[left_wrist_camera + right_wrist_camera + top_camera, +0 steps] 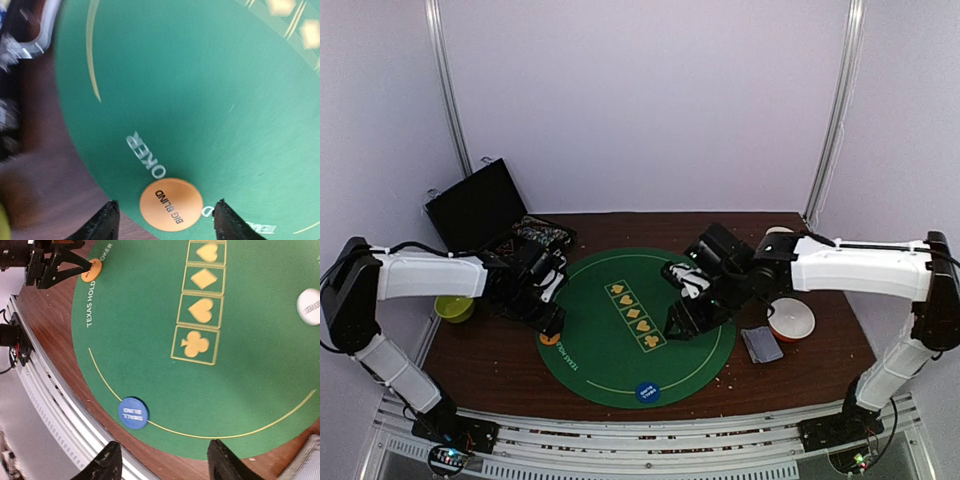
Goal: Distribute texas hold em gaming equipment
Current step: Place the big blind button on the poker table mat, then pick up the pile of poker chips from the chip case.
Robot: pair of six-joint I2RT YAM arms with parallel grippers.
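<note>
- left gripper [166, 220]: fingers spread, nothing pinched, pads touching nothing.
- orange disc [171, 205] lies flat right between those two fingers. There is a gap on each side and it sits a little off-centre.
- The disc is round with no long axis, so jaw angle won't matter. Judgement: straight down and close would catch it.
- Further out from that gripper, the disc rests on the rim of the green mat [200, 100], beside the "POKER" print, with bare wood just past it.
- The left arm is clearly the nearer one to the orange disc. Chip stacks [542, 233] in the black case [475, 205] are on its far side, apart from the fingers.
- right gripper [164, 460]: fingers apart, empty, hanging above the mat's near edge.
- blue disc [133, 413] is just ahead of the fingertips, off toward the finger over the table rail. It is not between the jaws and lies flat on the yellow line.
- white disc [310, 306] is well ahead and off to the opposite side, well apart from the fingers.
- grey cards [761, 344] sit off the mat on the wood, beside the right gripper and near the red-and-white bowl [790, 320]. The stack's long side runs roughly near-to-far, slightly tilted.
- Judgement: the right arm is nearer the cards, so it would need to swing sideways off the mat and turn the jaws across the short side.
</note>
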